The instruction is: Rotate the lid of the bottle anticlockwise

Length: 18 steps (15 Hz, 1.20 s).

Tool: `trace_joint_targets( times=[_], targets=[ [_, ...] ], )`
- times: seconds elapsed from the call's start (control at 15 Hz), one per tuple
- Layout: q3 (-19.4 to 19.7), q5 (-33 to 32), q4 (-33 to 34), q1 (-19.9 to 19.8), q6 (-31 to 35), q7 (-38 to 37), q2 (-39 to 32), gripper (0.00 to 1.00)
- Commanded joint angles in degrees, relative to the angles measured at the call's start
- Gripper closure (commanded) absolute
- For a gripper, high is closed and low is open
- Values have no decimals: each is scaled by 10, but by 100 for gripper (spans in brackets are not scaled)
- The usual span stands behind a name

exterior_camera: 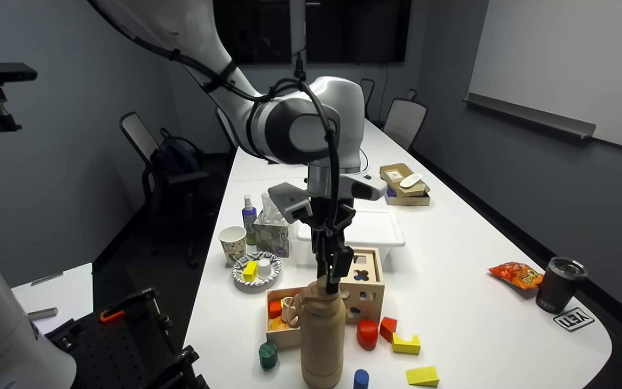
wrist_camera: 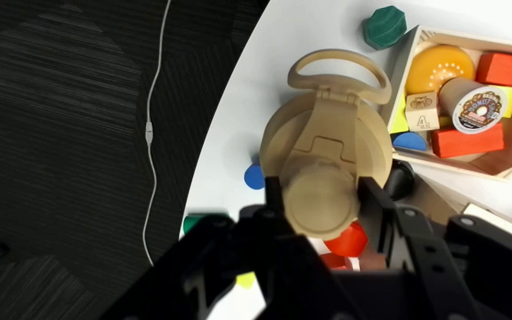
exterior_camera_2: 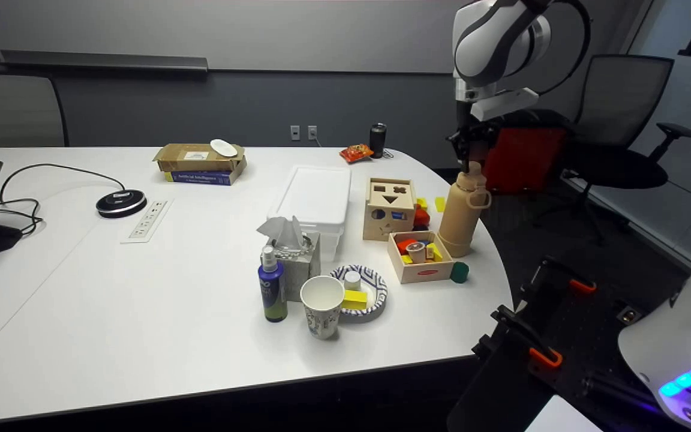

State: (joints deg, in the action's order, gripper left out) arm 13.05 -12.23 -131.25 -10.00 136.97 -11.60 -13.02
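The tan bottle (exterior_camera: pixel 323 340) stands on the white table near its rounded edge; in an exterior view it looks slightly tilted (exterior_camera_2: pixel 459 216). In the wrist view the bottle (wrist_camera: pixel 378 138) is seen from above, with its loop handle at the top. The round tan lid (wrist_camera: pixel 320 204) sits on the bottle's top and also shows in an exterior view (exterior_camera_2: pixel 473 168). My gripper (wrist_camera: pixel 320 181) points down over the bottle, with one finger on each side of the lid. Both fingers appear to touch the lid, so the gripper looks shut on it. A finger partly hides the lid in an exterior view.
A wooden tray (exterior_camera_2: pixel 420 275) with blocks stands close beside the bottle. The wooden shape box (exterior_camera_2: pixel 381 225) is behind it. Loose blocks, including a green one (exterior_camera: pixel 268 355), a red one (exterior_camera: pixel 367 334) and a blue one (exterior_camera: pixel 361 378), lie around the bottle's base.
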Motion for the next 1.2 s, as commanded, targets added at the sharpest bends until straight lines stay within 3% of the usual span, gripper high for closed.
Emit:
trace_joint_targets(
  times=[0.0, 0.27, 0.73, 1.13],
  targets=[
    [3, 17, -12, -1, 6, -6, -8, 28],
    [2, 22, -12, 1, 0, -3, -18, 1],
    [1, 46, -5, -2, -19, 8, -3, 0],
    [4, 30, -4, 2, -82, 6, 91, 0]
  ],
)
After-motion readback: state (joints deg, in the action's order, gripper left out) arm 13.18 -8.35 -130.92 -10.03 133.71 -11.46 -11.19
